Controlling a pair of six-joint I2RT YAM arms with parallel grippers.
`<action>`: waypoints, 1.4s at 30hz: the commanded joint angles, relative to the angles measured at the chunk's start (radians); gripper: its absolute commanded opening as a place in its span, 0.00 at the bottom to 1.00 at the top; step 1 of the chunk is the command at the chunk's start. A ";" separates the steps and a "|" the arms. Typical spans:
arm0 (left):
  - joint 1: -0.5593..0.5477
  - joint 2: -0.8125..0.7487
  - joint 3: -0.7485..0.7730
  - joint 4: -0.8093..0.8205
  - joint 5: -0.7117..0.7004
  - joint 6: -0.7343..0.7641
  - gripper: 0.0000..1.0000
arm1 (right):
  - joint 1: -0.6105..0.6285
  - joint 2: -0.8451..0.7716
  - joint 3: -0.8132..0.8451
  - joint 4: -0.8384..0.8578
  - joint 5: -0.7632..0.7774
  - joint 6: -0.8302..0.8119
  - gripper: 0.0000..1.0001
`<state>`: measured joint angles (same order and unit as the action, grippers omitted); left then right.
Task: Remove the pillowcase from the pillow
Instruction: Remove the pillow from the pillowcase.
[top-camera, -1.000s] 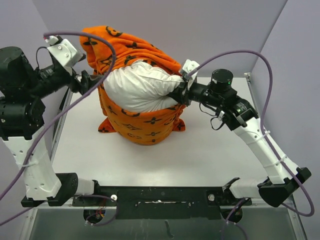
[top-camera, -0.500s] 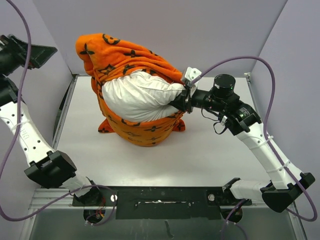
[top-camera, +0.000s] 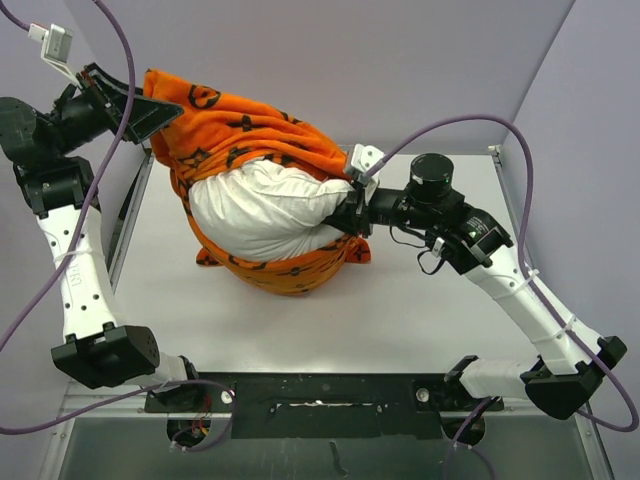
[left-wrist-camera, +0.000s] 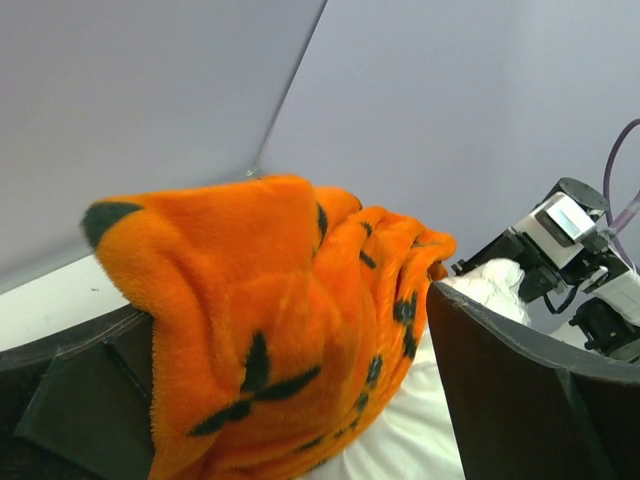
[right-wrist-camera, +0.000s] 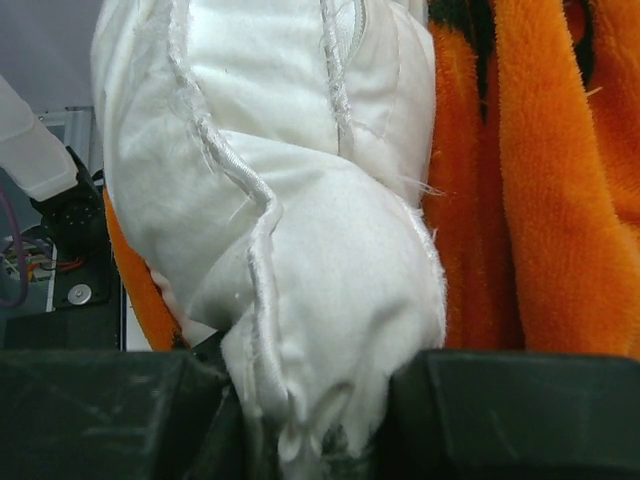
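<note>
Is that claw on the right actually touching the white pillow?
Touching. The right wrist view shows the right gripper pinching a corner of the pillow between its fingers.

The left arm (top-camera: 75, 270) and right arm (top-camera: 520, 290) are showing white shells, black joints, looping purple cables (top-camera: 470, 118) and black, wedge-shaped left gripper (top-camera: 145, 110) fingers

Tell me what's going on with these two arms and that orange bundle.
The right arm's jaws are shut on a seamed corner of the plump white pillow. The left arm's jaws stand open around the raised far-left end of the plush orange, black-patterned pillowcase, not clamping it. The pillowcase wraps the pillow's top and bottom while its white front bulges out, so removal is only partly done.
</note>
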<state>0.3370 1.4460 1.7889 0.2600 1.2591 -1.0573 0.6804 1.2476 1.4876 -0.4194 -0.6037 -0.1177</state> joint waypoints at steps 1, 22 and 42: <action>-0.026 -0.032 -0.002 0.033 -0.091 0.065 0.80 | 0.042 0.032 0.035 -0.100 0.065 0.012 0.00; 0.065 -0.024 0.085 -0.200 -0.459 0.575 0.00 | 0.060 -0.156 -0.154 -0.048 0.069 0.152 0.00; 0.043 0.080 0.035 -0.248 -0.848 0.908 0.00 | -0.064 -0.474 -0.386 0.042 -0.042 0.293 0.00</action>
<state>0.3557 1.4769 1.8431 -0.0578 0.8219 -0.3882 0.6579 0.8711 1.1149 -0.2550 -0.5373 0.1146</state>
